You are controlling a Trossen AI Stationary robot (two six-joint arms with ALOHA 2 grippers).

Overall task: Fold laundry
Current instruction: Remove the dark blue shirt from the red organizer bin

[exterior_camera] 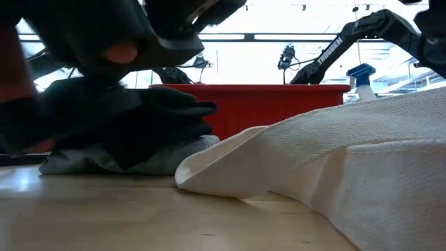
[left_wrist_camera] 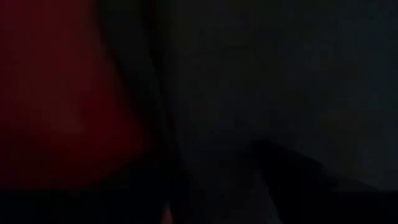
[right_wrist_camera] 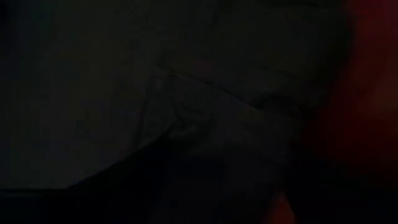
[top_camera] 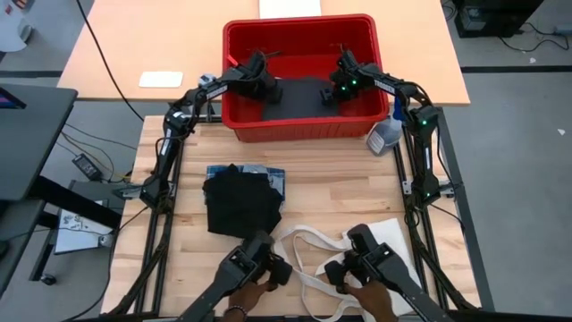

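A dark grey garment (top_camera: 299, 97) lies on the floor of the red bin (top_camera: 299, 130) at the table's far edge. My left gripper (top_camera: 264, 85) is down in the bin at the garment's left end, and my right gripper (top_camera: 341, 88) is at its right end. Both wrist views show only dark cloth (left_wrist_camera: 280, 74) (right_wrist_camera: 124, 93) close up beside the red wall (left_wrist_camera: 56, 93). A folded black piece (top_camera: 239, 201) lies mid-table on a blue-white plaid piece (top_camera: 273, 175). In the low view a light blue-grey piece (exterior_camera: 90, 163) shows under the black one (exterior_camera: 153, 111).
A cream canvas tote bag (top_camera: 380, 240) with long handles (top_camera: 308, 259) lies at the near right. A spray bottle (top_camera: 386, 134) stands right of the bin. Two dark handheld arm units (top_camera: 259, 264) (top_camera: 366, 259), held by a person's hands (top_camera: 371, 300), reach over the near edge.
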